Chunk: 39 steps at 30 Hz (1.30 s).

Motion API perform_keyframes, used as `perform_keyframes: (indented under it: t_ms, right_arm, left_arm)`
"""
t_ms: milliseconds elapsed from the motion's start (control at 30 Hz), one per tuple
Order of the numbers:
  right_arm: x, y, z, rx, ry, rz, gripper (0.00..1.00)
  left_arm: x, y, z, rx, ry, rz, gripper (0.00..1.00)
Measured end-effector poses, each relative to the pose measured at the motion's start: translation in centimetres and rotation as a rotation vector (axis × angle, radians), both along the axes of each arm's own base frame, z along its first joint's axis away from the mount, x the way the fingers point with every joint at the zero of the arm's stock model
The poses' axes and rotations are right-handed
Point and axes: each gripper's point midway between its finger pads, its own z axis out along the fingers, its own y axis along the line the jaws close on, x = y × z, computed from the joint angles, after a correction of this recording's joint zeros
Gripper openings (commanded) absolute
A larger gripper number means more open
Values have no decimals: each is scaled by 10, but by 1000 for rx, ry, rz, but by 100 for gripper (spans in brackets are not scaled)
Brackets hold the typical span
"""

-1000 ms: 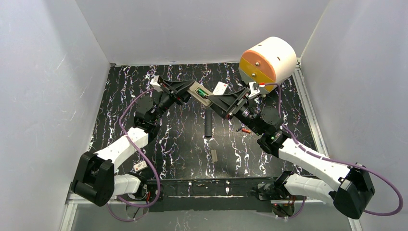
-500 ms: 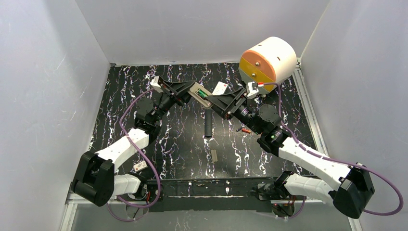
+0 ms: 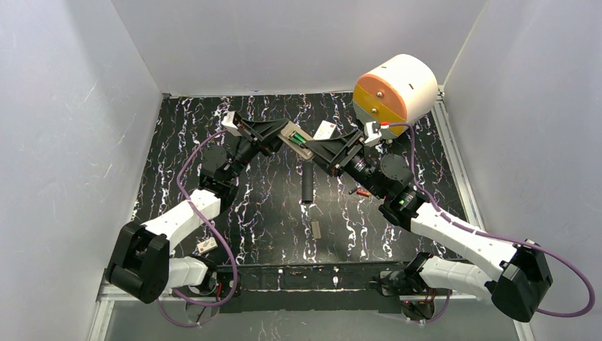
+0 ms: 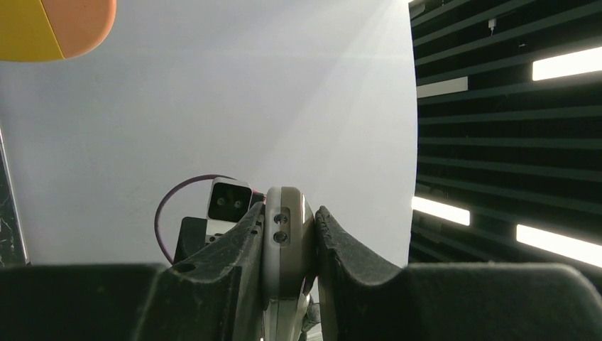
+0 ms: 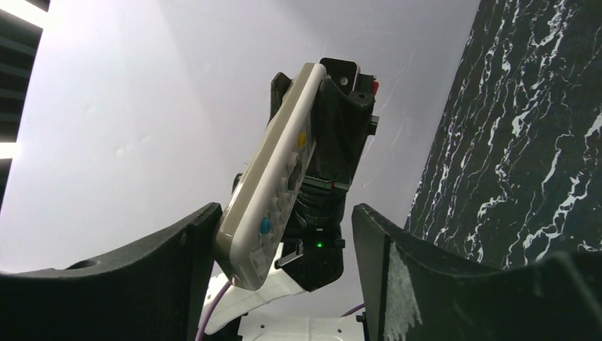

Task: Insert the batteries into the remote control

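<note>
My left gripper (image 3: 281, 133) is shut on the remote control (image 3: 294, 138) and holds it in the air above the far middle of the mat, greyish back facing up. A green battery (image 3: 298, 136) lies in its open bay. In the left wrist view the remote's end (image 4: 284, 238) is pinched between both fingers. My right gripper (image 3: 311, 148) meets it from the right with its jaws open. In the right wrist view the remote's back is next to the left finger (image 5: 181, 270), with a wide gap to the right finger. A red battery (image 3: 363, 192) lies on the mat.
A long black bar (image 3: 307, 182) lies mid-mat below the grippers, and a small beige flat piece (image 3: 316, 229) lies nearer. A white box with a red mark (image 3: 325, 130) sits at the back. A big orange-and-white cylinder (image 3: 395, 87) stands at the back right. Grey walls enclose the mat.
The right gripper's jaws have narrowed somewhat and it has edged closer along the remote. The left gripper keeps holding the remote, practically unmoved.
</note>
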Motion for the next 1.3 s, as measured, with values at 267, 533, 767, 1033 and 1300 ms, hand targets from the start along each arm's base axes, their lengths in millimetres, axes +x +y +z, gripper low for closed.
perform_keyframes:
  t_ms: [267,533,767,1033,1300]
  right_arm:
    - [2,-4,-8,-24,31,-25,87]
    - [1,-6,-13,-37,49,-29,87]
    - [-3,-6,-34,-154,24,-16,94]
    - [-6,-23,-86,-471,-15,-39,90]
    - [-16,-32,-167,-753,61,51,86]
  left_arm:
    - [-2,-1,-21,96,52,22,0]
    - [-5,2,-42,212,84,51,0]
    - [-9,-3,-61,331,45,35,0]
    - [-21,-2,-139,649,123,-40,0]
    - [-32,-24,-228,959,235,-233,0]
